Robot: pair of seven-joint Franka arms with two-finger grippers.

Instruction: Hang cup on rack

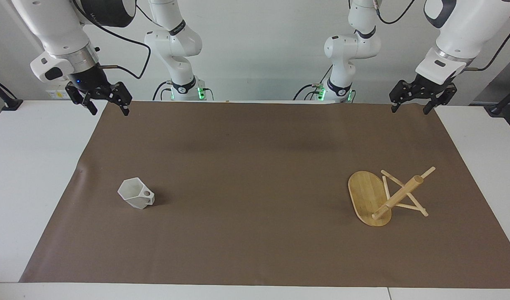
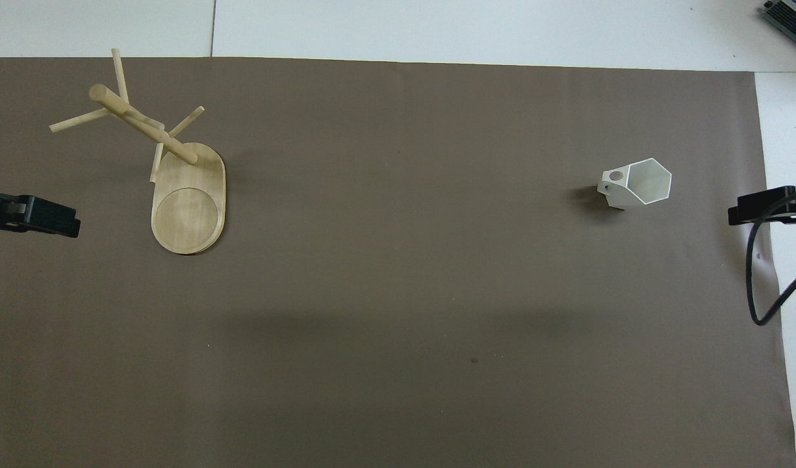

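In the facing view, both arms wait raised at the robots' edge of the brown mat point(image 1: 255, 137), each near its own corner. The right gripper point(image 1: 106, 109) hangs with its two fingers spread apart and nothing between them; the left gripper point(image 1: 411, 109) hangs the same way, open and empty. The cup point(image 1: 136, 195) sits on the mat well apart from the right gripper, toward the right arm's end of the table and farther from the robots than the gripper's corner. It stands upright with a slight tilt, mouth up. The rack point(image 1: 369, 199) stands on its oval base below and well apart from the left gripper, at the left arm's end. The layout looks like a starting arrangement, one thing within each arm's reach, so the right arm is probably the one to fetch the cup.

In the overhead view, only the tips of the grippers show at the picture's edges: the left gripper point(image 2: 43, 218) just beside the rack point(image 2: 190, 208), the right gripper point(image 2: 765, 208) near the cup point(image 2: 638, 184). The cup's open mouth faces up, and its pierced handle points toward the rack and away from the right gripper. The rack's base runs lengthwise away from the robots, with the post at its farther end and pegs fanning outward.
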